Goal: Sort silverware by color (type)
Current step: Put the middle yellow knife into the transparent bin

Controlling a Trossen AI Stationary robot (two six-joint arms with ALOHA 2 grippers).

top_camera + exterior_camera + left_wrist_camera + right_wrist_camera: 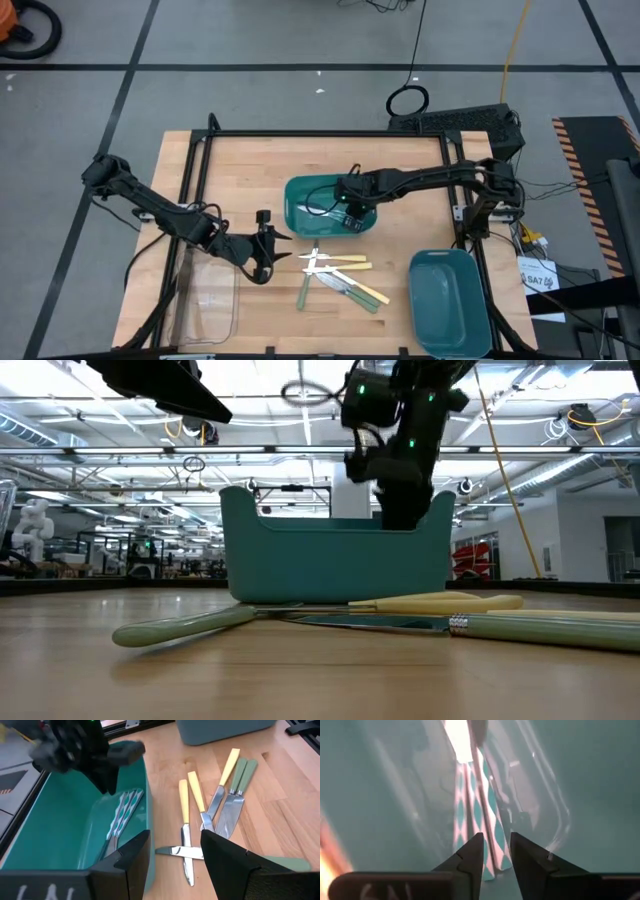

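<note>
Silverware with teal-and-white patterned handles (475,805) lies flat on the floor of a teal bin (305,200) in the table's middle. My right gripper (496,855) points down into this bin, its fingers a little apart over the handles' ends. Several yellow-handled (184,795) and green-handled (241,772) pieces lie criss-crossed on the wood (335,275) near the bin. My left gripper (175,865) hovers open left of that pile, by the bin's near left corner, with nothing between its fingers. My right gripper stands over the patterned handles' ends (492,865), fingers pointing steeply down and in line with the handles. Whether the fingers (470,857) touch them, I cannot tell. The pieces lie on the bin's floor.
A second teal bin (450,300) stands at the near right. A clear plastic bin (205,300) stands at the near left, below my left arm. A black frame (330,133) runs around the work area.
</note>
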